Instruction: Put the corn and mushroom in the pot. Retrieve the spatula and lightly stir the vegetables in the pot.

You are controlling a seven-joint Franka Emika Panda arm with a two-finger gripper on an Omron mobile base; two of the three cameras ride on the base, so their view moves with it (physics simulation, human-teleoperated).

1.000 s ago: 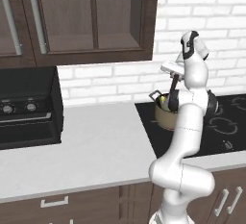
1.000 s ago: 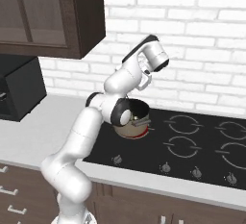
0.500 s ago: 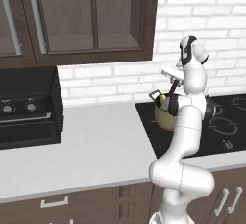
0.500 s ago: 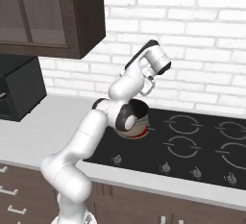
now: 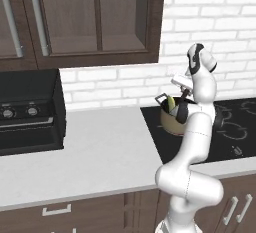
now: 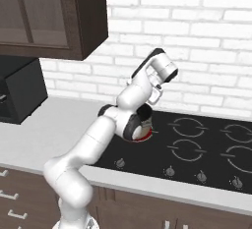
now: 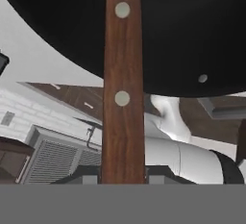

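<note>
The spatula (image 7: 123,88) has a long, flat handle of brown wood with two round silver pins in it and a grey metal piece at its far end. My gripper (image 7: 123,177) is clamped tight on this handle near its end, and the handle runs straight out from between my fingers. The pot (image 5: 171,122) is small and round with shiny gold sides and a thin wire loop handle. It sits just under my gripper on the smooth black stovetop (image 6: 206,149). The corn (image 5: 171,106), long and yellow-green, leans inside the pot.
</note>
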